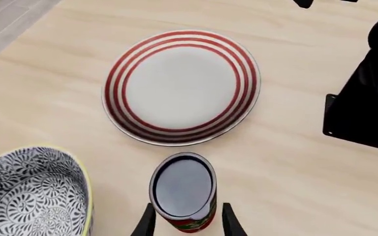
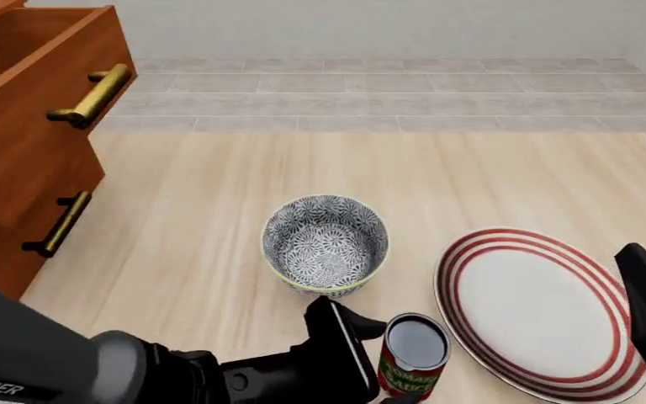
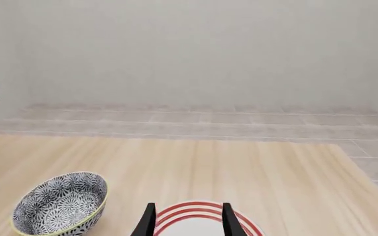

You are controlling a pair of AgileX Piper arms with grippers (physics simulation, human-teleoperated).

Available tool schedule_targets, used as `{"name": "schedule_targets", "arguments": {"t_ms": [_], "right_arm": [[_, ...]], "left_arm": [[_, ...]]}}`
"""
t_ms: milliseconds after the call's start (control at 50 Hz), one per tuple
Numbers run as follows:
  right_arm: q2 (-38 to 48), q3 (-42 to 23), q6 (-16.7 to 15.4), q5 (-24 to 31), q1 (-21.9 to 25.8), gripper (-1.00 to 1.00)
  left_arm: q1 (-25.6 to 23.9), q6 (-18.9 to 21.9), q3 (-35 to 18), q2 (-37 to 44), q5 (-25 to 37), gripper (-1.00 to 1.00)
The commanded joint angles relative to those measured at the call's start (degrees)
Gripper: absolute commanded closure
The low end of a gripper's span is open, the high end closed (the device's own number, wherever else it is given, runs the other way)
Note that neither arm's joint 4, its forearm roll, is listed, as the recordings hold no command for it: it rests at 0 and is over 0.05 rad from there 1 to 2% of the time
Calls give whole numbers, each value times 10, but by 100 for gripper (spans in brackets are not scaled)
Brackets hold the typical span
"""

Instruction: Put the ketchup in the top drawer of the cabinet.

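Cylindrical ketchup (image 2: 414, 355), dark flat top, striped round plate (image 2: 534, 313)

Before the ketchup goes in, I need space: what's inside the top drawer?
The top drawer stands open, but only its front and one inner wall show. Its floor is out of frame, so contents cannot be seen.

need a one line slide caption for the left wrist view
Left gripper straddling the ketchup, with the red-striped plate beyond and the patterned bowl beside it.
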Motion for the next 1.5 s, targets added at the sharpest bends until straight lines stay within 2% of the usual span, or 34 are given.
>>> {"name": "schedule_targets", "arguments": {"t_ms": [20,440,780,800,980,1160,1400,1440,1460,1500], "right_arm": [[0,-11,-3,0,7,-100],[0,3,-6,-11,13,-100],[0,11,-8,-17,16,-100],[0,11,-8,-18,17,-100],[0,13,-10,-19,18,-100],[0,15,-10,-20,21,-100],[0,15,-7,-19,20,-100],[0,15,-7,-19,20,-100],[0,15,-7,-18,20,-100],[0,15,-7,-18,20,-100]], "left_arm": [[-1,-1,-16,18,2,-100],[10,1,-28,26,1,-100],[-12,8,-46,15,18,-100],[-16,10,-48,15,21,100],[-13,20,-47,-5,32,100],[-9,37,-24,-62,36,100],[-1,33,-1,-157,78,100],[-1,30,1,-177,92,100],[-5,9,-1,-186,103,100],[-5,13,0,-195,109,100]]}}
